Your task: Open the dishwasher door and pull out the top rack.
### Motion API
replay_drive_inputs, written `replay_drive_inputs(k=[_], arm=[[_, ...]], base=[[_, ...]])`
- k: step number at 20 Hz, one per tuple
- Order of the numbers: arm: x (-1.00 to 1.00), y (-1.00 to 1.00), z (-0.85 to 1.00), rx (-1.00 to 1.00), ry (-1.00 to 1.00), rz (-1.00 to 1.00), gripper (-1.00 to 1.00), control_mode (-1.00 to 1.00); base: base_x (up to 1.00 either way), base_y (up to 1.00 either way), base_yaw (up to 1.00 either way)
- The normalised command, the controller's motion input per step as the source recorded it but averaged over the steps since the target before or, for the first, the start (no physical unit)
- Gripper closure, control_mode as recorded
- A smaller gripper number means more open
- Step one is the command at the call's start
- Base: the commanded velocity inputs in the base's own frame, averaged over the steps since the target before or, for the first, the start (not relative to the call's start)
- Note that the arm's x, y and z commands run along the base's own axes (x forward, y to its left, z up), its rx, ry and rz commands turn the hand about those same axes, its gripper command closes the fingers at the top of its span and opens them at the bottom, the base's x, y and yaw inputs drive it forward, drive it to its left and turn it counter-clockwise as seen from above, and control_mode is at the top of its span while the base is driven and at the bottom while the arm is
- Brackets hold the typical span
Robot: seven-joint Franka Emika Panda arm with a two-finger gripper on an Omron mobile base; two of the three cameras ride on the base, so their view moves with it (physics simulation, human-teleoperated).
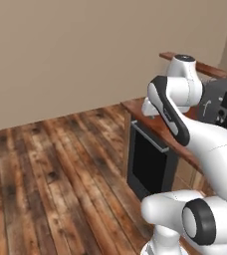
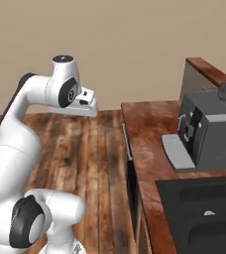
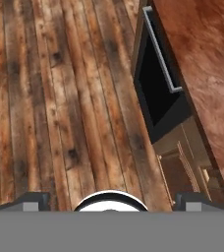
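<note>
1. Wooden planks make up the floor (image 1: 51,169), which takes the left of both base views and is bare in front of the cabinets. That open space is where the door would swing down, so nothing looks to be in its way.
2. Next to the right comes the door (image 1: 148,162), a black panel set upright and flush in the cabinet run, under the edge of the counter (image 2: 149,149). It reads as shut. Its silver handle (image 3: 162,51) runs along the top edge, just under the counter lip, which is the natural place to pull from.
3. The rack is hidden behind the shut door, so the first step, opening the door, is not yet done.
4. The gripper (image 2: 87,103) hangs high above the floor, out in front of the counter edge and well apart from the handle. The hand view looks down on the door and handle from above.
5. In the hand view the fingertips (image 3: 33,201) sit wide apart at the bottom corners with only floor between them, so the gripper is fully spread and holds nothing.
6. Farthest right, a grey coffee machine (image 2: 211,126) stands on the counter, well away from the arm.
</note>
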Motion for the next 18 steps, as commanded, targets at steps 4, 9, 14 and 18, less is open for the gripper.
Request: replay_drive_inputs(k=[4, 9, 14, 18], arm=[[0.0, 0.0, 0.0, 0.0, 0.0, 0.0, -1.0, 1.0], [0.0, 0.0, 0.0, 0.0, 0.0, 0.0, -1.0, 1.0], [0.0, 0.0, 0.0, 0.0, 0.0, 0.0, -1.0, 1.0], [0.0, 0.0, 0.0, 0.0, 0.0, 0.0, -1.0, 1.0]], base=[[-0.02, -0.47, 0.31], [0.04, -0.78, 0.3], [-0.06, -0.28, 0.12], [-0.12, 0.0, -0.02]])
